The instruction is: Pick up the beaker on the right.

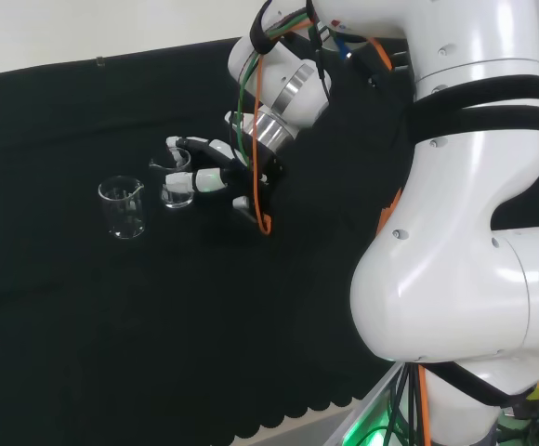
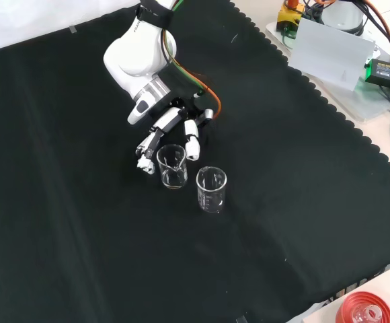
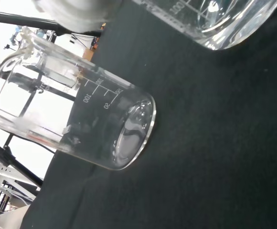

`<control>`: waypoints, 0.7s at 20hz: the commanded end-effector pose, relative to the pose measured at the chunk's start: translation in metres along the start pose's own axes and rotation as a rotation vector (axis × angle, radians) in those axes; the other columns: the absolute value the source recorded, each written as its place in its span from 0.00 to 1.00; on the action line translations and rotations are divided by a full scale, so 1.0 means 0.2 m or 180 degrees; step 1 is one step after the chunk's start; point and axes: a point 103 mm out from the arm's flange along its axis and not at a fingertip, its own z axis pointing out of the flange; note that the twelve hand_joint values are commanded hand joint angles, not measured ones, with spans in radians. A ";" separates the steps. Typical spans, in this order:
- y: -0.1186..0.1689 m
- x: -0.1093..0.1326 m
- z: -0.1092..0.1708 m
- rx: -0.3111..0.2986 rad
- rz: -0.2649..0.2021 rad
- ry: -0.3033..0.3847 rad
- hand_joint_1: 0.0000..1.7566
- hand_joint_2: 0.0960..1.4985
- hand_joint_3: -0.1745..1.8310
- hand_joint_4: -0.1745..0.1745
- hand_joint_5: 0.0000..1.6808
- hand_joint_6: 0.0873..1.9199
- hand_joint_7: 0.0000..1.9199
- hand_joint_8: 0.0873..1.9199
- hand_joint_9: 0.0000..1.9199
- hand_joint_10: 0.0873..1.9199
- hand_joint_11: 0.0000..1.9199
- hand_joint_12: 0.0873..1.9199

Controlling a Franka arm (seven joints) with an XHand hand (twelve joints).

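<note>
Front view has the hand (image 2: pixel 171 128) reaching round the nearer beaker (image 2: pixel 172 166), fingers straight, not closed; beaker on the tabletop (image 2: pixel 81 235), grasp and lift left.

We see a bench (image 2: pixel 302 202) under black cloth (image 2: pixel 81 222). Two clear beakers stand on it: one beaker (image 2: pixel 172 166) between our fingers (image 2: pixel 191 145), the other beaker (image 2: pixel 212 190) just beyond the fingertips.

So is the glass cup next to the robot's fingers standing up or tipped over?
Standing up. In the front view the beaker by the hand sits on its base with its open mouth upward, like the other beaker beside it.
</note>
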 end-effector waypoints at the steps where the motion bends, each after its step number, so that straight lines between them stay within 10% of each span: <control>1: 0.01 0.01 0.01 -0.0004 -0.0014 0.0019 0.51 0.53 0.00 0.22 0.17 0.00 0.14 0.34 0.19 0.35 0.00 0.67; 14: 0.02 0.01 0.00 -0.0010 -0.0046 0.0126 0.53 0.53 0.00 0.23 0.17 0.00 0.14 0.34 0.19 0.34 0.00 0.67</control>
